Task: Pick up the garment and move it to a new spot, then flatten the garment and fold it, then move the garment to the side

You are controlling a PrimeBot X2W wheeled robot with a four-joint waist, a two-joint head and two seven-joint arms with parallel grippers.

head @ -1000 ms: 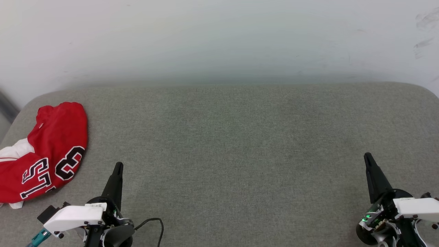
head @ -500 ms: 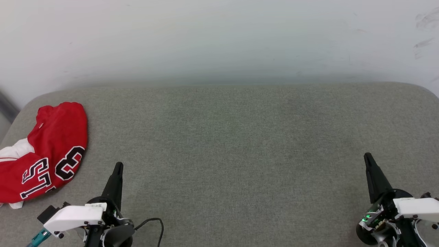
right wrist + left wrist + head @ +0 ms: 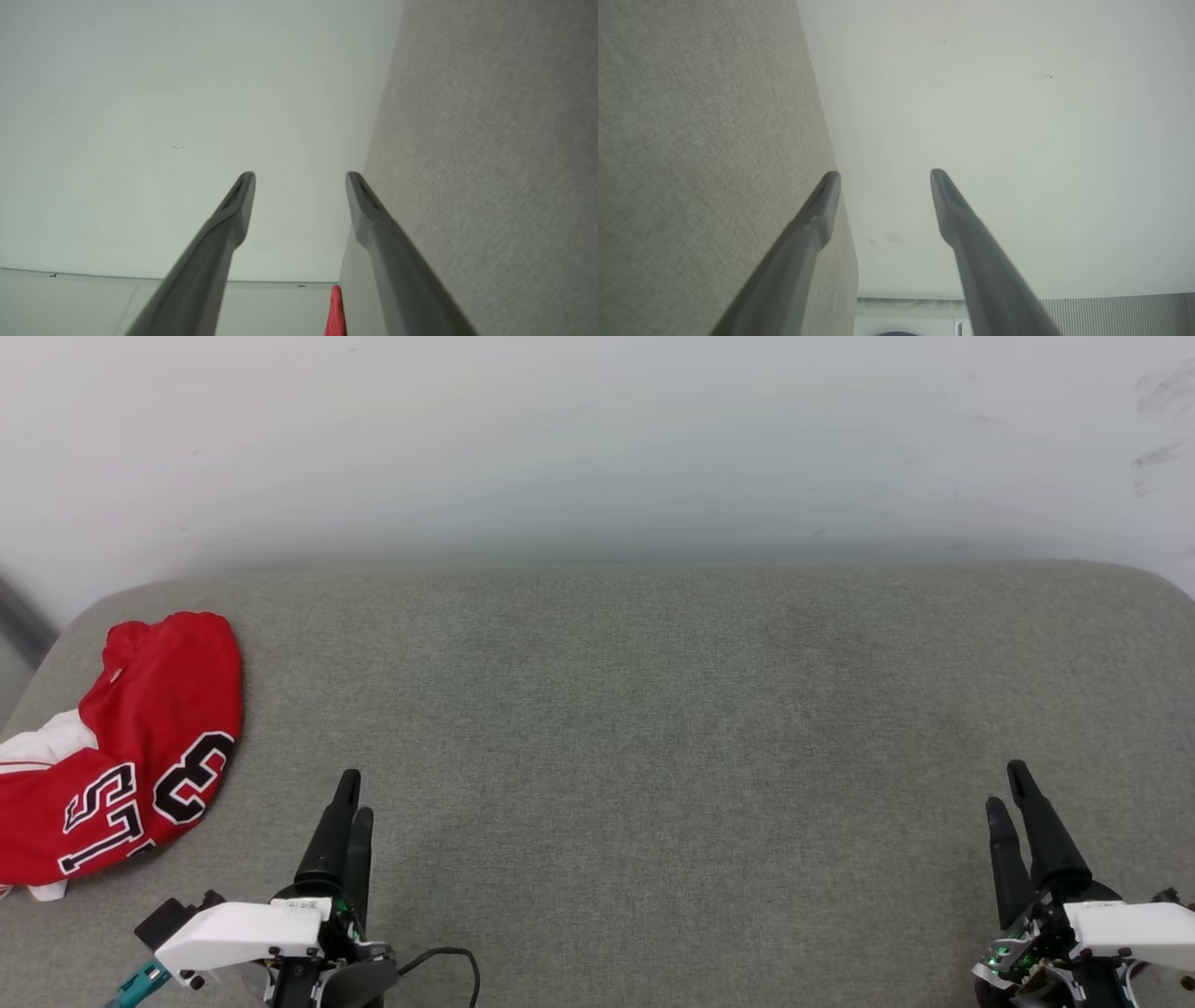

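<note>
The garment point(image 3: 140, 737), a red jersey with a white sleeve and black, white-outlined letters and a number, lies bunched at the far left of the grey cushioned surface point(image 3: 653, 709). Its red edge point(image 3: 335, 312) also peeks in at the bottom of the right wrist view. My left gripper point(image 3: 356, 795) hovers at the lower left, to the right of the garment and apart from it, open and empty. My right gripper point(image 3: 1006, 785) stands at the lower right, far from the garment, also open with nothing between its fingers.
A pale wall point(image 3: 597, 439) rises right behind the cushioned surface. The surface's rounded corners sit at the far left and far right. A black cable point(image 3: 448, 959) loops beside my left wrist.
Both grippers have opened, so two fingers of each now show side by side instead of one. The left gripper has shifted slightly right and forward. The garment has not moved.
</note>
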